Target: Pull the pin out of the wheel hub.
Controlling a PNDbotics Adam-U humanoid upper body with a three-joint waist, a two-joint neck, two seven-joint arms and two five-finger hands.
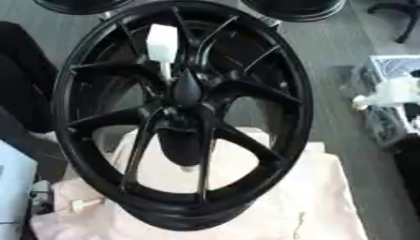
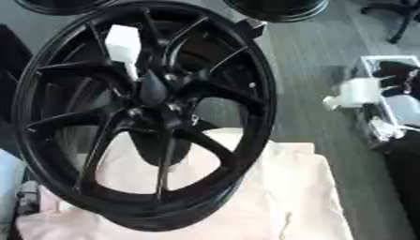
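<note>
Black wheel hub stands upright on a pale cloth, likely padding it. White-handled pin projects toward eleven o'clock from the centre. Right robot hand is in view at frame right; grip state unclear.

Wheel hub: centre bore obscured by dark blurred shape; pale cloth beneath, cut off at frame bottom; two dark rims at frame top, mostly cropped.
</note>
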